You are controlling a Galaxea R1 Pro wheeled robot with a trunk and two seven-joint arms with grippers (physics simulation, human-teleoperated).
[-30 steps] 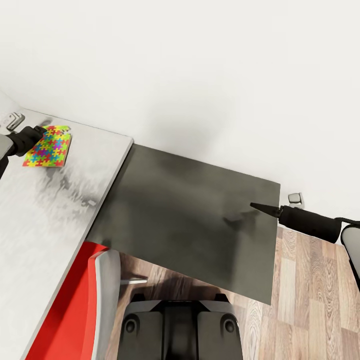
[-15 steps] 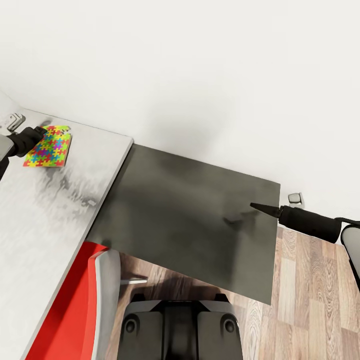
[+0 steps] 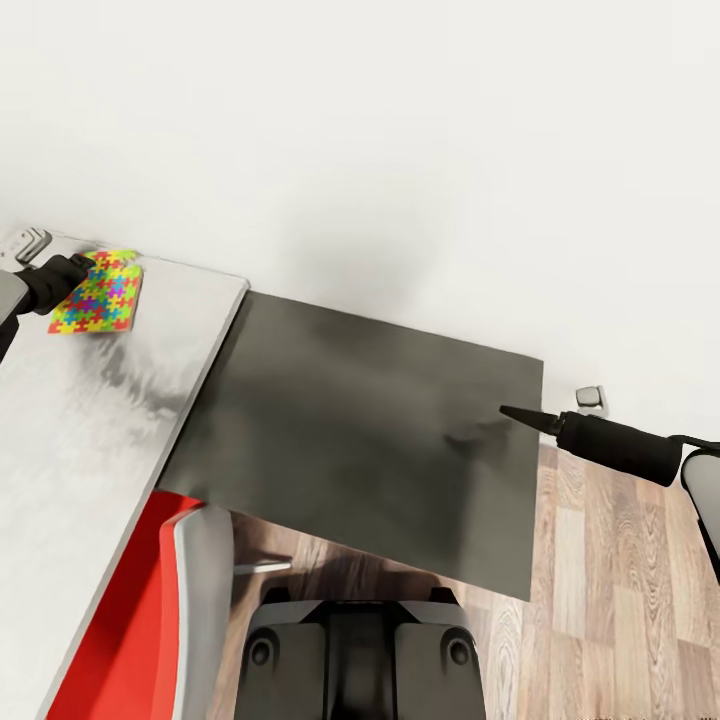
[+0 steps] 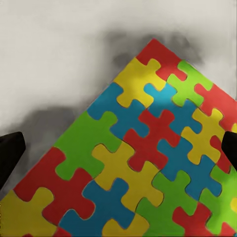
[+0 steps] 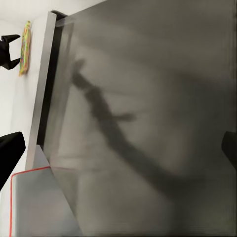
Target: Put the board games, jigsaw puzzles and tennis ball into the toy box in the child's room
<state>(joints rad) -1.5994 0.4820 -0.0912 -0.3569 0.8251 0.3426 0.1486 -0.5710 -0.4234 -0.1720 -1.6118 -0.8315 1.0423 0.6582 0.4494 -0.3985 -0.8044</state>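
Looking down from the head camera, we have the white wall [image 3: 400,130] across the whole upper half, from nine o'clock round to three. Below it the surface [image 3: 70,430] runs in two parts: its light grey top on the nine o'clock side and its dark grey wing [image 3: 370,430] at the centre, the two meeting edge to edge. Wood-plank floor [image 3: 620,600] shows at four to five o'clock, beyond the wing's end. At seven o'clock we see a red and grey chair [image 3: 160,610] tucked against the surface's near edge, and at six o'clock the robot's dark base [image 3: 360,650].

Out at three o'clock our right arm reaches in, and its right pincer [image 3: 520,414] hangs just above the wing's right-hand edge, casting a shadow on the dark top; in the head view it reads as one thin point, while the right wrist view shows dark tips at both side edges with nothing between them but the wing, so it stands wide.

Over at ten o'clock, the left pincer [image 3: 82,264] sits at the far left corner of a jigsaw puzzle [image 3: 97,292], which lies flat on the light grey top close to the wall. In the left wrist view the jigsaw puzzle [image 4: 143,163] spreads between two dark tips set far apart; whether they touch it, we cannot tell.
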